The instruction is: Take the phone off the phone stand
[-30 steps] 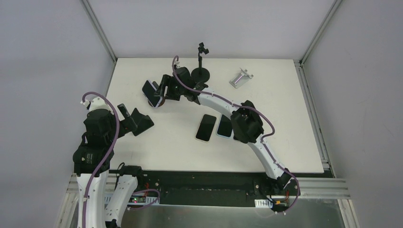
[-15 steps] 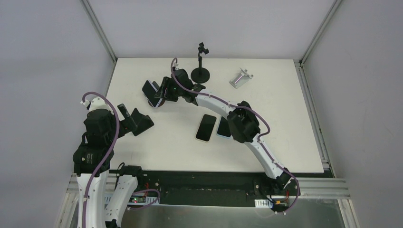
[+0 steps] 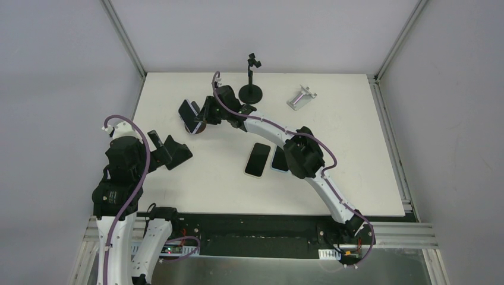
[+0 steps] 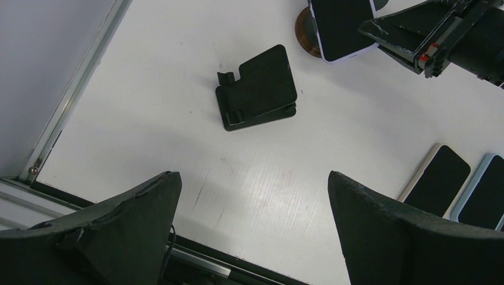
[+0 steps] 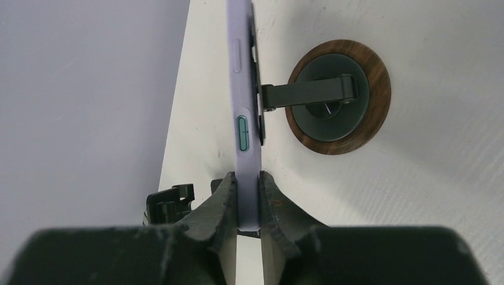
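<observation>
No readable text, seemingly; none anywhere

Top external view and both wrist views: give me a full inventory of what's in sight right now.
lilac phone: one, lilac case, dark screen, far left, on the round stand.
round stand: one, wooden base with black arm, far left.
flat phones: two, dark screens, one beige-edged, one pale blue-edged, table middle.
folding stand: one, black, near left.
pole stand: one, black, far middle.
metal stand: one, silver, far right.
table: one, white.
left fingers: two, black, open above the near left.
right fingers: two, black, shut on the lilac phone's edge.
</observation>
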Tool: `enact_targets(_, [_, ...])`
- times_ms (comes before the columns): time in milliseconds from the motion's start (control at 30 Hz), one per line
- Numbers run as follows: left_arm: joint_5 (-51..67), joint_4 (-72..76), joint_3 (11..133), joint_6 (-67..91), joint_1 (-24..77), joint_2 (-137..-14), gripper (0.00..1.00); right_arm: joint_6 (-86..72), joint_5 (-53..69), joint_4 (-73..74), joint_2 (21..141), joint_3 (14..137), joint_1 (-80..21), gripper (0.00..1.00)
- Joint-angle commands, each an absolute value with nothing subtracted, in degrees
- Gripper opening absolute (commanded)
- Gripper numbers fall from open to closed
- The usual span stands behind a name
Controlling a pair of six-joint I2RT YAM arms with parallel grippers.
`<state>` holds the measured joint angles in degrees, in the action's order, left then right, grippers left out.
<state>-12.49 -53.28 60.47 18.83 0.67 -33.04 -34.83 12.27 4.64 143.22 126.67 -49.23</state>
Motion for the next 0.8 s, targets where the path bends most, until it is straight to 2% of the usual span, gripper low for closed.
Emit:
enact_targets(0, [-13.72,-52.48,59.94,18.81,0.35,-33.31,0.99,-32.06,13.54,0.29,140.15,127.44,-49.74,0.11])
enact_targets(100, [-13.8,-52.52,59.86,18.73,0.35,-33.24,0.99,-29.83,13.88,-0.49,138.49,126.7,-49.98,0.0])
enact_targets(767, [-14.22,-52.52,59.69,19.16,0.35,-33.52,0.99,-20.67,12.14,-2.54,131.87,126.58,-51.18,0.0])
